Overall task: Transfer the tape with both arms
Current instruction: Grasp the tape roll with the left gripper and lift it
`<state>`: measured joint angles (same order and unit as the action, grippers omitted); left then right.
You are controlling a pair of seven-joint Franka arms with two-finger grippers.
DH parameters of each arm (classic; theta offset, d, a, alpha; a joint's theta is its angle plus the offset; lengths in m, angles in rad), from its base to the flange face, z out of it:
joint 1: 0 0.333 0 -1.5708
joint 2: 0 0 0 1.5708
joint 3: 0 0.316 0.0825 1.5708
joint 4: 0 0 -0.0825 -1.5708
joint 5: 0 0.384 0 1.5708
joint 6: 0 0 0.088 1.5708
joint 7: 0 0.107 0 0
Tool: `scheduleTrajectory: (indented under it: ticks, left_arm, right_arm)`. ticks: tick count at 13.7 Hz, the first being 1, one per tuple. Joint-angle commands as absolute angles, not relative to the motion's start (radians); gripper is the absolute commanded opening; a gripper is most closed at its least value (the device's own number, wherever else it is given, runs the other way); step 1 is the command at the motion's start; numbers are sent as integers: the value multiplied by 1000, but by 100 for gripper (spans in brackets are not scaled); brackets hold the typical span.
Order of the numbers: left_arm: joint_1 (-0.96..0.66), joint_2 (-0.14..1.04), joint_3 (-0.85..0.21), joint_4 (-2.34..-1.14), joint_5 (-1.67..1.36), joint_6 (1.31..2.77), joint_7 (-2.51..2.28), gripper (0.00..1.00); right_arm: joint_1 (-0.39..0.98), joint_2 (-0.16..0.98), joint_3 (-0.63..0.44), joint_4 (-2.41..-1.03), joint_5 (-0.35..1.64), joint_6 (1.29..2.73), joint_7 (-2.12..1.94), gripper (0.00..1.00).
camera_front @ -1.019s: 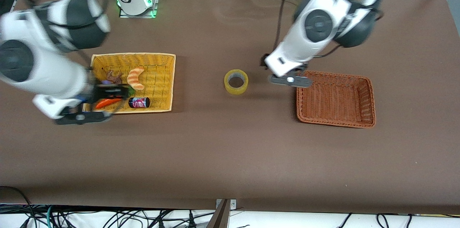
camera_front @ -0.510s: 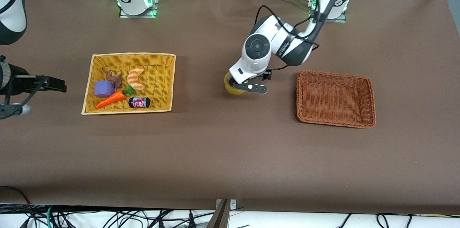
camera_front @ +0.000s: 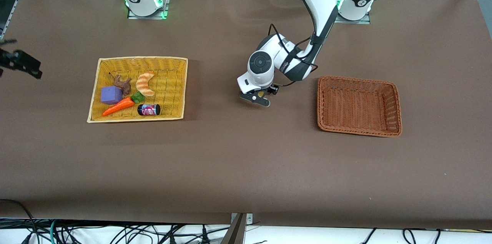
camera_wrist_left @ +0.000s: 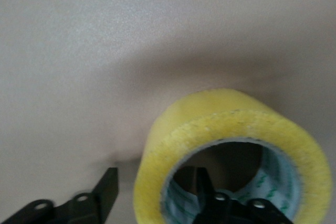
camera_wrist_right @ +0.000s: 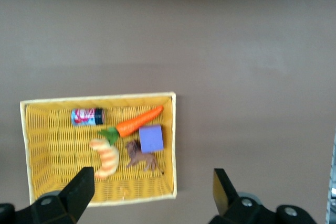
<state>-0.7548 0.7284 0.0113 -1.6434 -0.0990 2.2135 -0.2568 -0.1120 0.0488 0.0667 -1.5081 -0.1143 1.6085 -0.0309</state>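
Observation:
The tape (camera_wrist_left: 226,124), a yellowish translucent roll with a grey core, lies flat on the brown table at the middle. In the front view only a sliver of it (camera_front: 260,93) shows under the left arm's wrist. My left gripper (camera_front: 255,98) is down on the roll and open. In the left wrist view (camera_wrist_left: 156,182) one finger (camera_wrist_left: 206,182) is inside the core and the other finger (camera_wrist_left: 107,182) is outside the ring, a gap away from its wall. My right gripper (camera_front: 21,65) is open and empty, raised high at the right arm's end of the table; its wrist view (camera_wrist_right: 152,182) looks down on the yellow basket.
A yellow wicker basket (camera_front: 175,82) toward the right arm's end holds a striped croissant toy (camera_front: 145,83), a purple cube (camera_front: 110,95), a carrot (camera_front: 117,107), a brown figure (camera_front: 122,82) and a small can (camera_front: 148,110). An empty brown wicker basket (camera_front: 359,130) stands toward the left arm's end.
My left gripper has swung from beside the brown basket to the tape and come down astride its wall. My right arm has risen and drawn away from the yellow basket.

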Motion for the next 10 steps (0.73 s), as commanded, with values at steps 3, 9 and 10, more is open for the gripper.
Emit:
scheduleTrajectory:
  ticks: [3,9,10]
  left_arm:
    - [-741,707,21,-1614,-72,2183,-181,0]
    - [-571,451,25,-1536,-69,1773,-173,0]
    - [-530,422,28,-1507,-69,1690,-149,0]
  right_arm:
    - [-98,-11,60,-1575,-95,1603,-41,100]
    - [-106,49,61,-1526,-32,1585,-46,100]
    - [-104,54,61,-1526,-32,1585,-46,100]
